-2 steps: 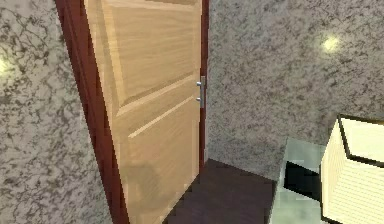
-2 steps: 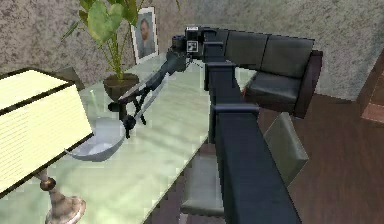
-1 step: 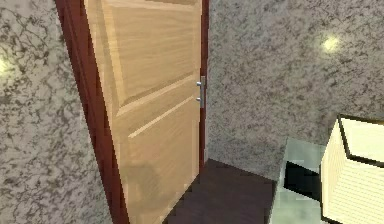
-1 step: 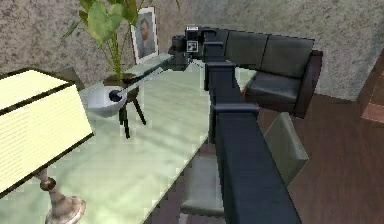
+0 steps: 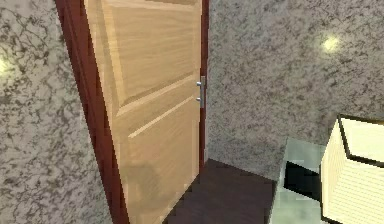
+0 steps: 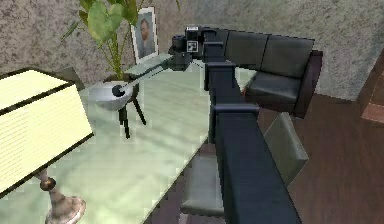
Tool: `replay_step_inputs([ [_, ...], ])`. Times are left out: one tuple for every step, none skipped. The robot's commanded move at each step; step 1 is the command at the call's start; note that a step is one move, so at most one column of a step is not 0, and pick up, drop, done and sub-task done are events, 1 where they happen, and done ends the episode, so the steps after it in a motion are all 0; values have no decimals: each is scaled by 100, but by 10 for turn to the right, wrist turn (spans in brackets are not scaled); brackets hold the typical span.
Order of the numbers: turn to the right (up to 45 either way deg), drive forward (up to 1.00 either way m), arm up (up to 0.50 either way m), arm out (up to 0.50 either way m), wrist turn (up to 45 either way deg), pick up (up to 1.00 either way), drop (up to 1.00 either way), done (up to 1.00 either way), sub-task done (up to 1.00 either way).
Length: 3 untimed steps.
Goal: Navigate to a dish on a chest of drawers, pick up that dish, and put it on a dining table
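While the gripper (image 6: pixel 132 82) is hovering by the white dish (image 6: pixel 106 95) near the table's (image 6: pixel 150 135) far edge — whether it is holding anything cannot be told — any swing is risking a knock against the potted plant (image 6: pixel 108 25).

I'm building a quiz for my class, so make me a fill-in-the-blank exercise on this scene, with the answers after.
1. The wooden door has a metal ____ on its right edge.
2. The cream-shaded lamp stands on a pale green ____.
3. The gripper ends near a white ____ by the potted plant.
4. Against the far wall stands a dark ____.
Missing words: handle; table; dish; sofa.
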Motion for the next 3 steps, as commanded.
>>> replay_step_inputs([
  [0, 0, -32, 0, 0, 0, 0, 0, 0],
  [0, 0, 0, 0, 0, 0, 100, 0, 0],
  [0, 0, 0, -10, 0, 0, 0, 0, 0],
])
